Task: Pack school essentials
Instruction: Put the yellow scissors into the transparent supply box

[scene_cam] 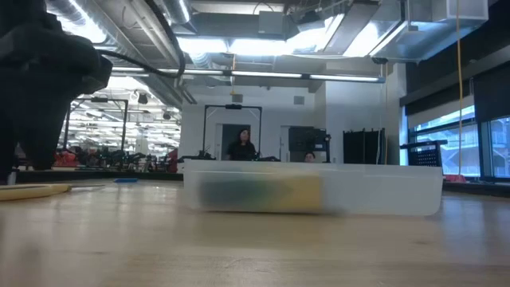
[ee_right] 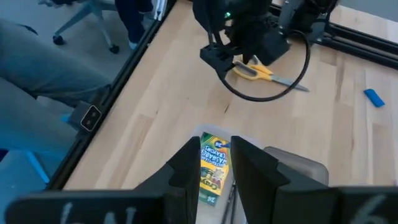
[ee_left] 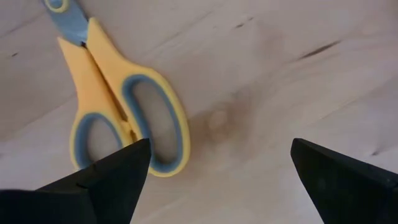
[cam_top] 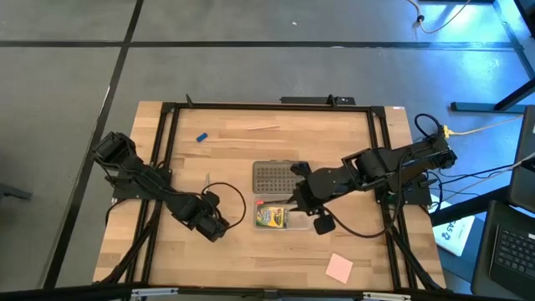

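The yellow-handled scissors (ee_left: pixel 124 118) lie flat on the wood. My left gripper (ee_left: pixel 217 180) hovers open just over them, with the handle loops beside one finger (ee_left: pixel 118 177); the right wrist view shows the same scissors (ee_right: pixel 264 73) under that arm. The green-and-yellow crayon box (cam_top: pixel 270 218) lies in the clear case (scene_cam: pixel 398 195). My right gripper (ee_right: pixel 216 168) hangs above it, fingers a little apart, with the crayon box (ee_right: pixel 214 163) showing in the gap. The pink sticky-note pad (cam_top: pixel 338 267), blue eraser (cam_top: pixel 201 136) and pale stick (cam_top: pixel 262 128) lie on the table.
The grey perforated lid (cam_top: pixel 275 176) lies on the far side of the crayon box. A black cable loop (cam_top: pixel 230 196) from the left arm curls over the table near the scissors. A black frame (cam_top: pixel 167 150) borders the work area. People stand in the room beyond.
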Robot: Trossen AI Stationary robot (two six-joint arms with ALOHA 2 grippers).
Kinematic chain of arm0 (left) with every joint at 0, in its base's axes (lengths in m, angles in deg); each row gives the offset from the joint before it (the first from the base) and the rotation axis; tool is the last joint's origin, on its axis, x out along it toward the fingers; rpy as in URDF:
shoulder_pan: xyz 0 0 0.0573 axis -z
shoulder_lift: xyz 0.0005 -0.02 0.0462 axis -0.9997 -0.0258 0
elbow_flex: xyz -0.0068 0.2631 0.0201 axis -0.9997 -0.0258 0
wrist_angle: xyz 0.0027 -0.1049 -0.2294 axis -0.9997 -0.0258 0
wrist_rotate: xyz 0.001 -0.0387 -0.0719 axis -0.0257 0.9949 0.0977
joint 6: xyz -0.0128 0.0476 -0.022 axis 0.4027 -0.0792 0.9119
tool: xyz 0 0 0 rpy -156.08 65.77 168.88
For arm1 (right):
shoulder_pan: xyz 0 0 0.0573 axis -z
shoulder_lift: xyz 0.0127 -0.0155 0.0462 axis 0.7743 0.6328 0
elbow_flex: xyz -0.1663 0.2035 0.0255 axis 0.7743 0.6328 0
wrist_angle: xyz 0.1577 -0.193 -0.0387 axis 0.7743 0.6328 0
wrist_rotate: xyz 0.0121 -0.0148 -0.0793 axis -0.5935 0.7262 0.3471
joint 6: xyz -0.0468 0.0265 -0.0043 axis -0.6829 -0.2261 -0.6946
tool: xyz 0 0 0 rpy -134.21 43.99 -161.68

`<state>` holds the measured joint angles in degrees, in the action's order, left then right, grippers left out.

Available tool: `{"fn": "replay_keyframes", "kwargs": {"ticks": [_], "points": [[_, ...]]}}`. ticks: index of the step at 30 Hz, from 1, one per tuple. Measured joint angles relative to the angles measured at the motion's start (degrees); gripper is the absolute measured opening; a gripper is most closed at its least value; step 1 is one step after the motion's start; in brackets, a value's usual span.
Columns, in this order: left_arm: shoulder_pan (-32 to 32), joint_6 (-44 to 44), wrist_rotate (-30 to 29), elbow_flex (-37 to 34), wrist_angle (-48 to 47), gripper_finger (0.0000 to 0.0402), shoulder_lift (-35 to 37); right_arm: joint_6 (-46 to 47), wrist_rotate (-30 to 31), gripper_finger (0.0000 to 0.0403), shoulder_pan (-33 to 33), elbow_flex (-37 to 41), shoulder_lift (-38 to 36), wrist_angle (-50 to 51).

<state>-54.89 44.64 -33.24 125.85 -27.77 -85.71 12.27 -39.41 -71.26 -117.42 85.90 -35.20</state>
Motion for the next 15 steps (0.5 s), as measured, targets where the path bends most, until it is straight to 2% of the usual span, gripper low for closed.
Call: {"fn": "replay_keyframes", "kwargs": {"ticks": [15], "points": [[0.0, 0.0, -2.6, -0.1, 0.5, 0.0381, 0.0, -0.3, 0.1, 0.0092, 0.0, 0.0, 0.0, 0.0]]}}
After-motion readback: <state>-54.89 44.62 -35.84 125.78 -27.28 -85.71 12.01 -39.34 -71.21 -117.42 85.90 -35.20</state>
